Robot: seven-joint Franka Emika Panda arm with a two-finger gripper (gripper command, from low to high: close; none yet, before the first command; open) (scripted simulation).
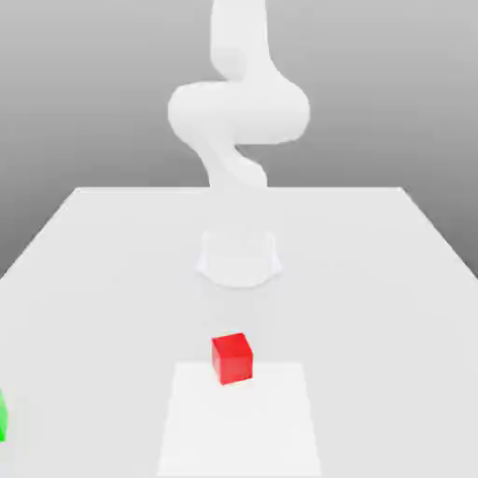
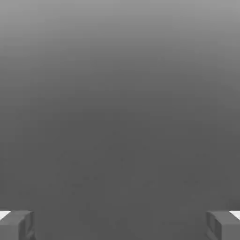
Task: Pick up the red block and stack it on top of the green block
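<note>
Both end effector point(image 2: 120, 225) fingers point(image 2: 16, 224) spread wide, gripping nothing.

Sim render, not a real room: flat white table point(image 1: 112, 280) against a grey gradient backdrop, featureless white arm point(image 1: 238, 112), flat-shaded red block point(image 1: 231, 358) and green block point(image 1: 3, 417), no textures or clutter.

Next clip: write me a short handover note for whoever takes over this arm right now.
Gripper: jaws wide open, nothing between them.
Red block: resting on the white table, at the arm-side edge of a lighter square patch, untouched.
Green block: on the table at the exterior view's left edge, cut off by the frame, well apart from the red one.
Done: nothing yet.
Left: grasp the red block, carry it over, set it on the green block.
</note>
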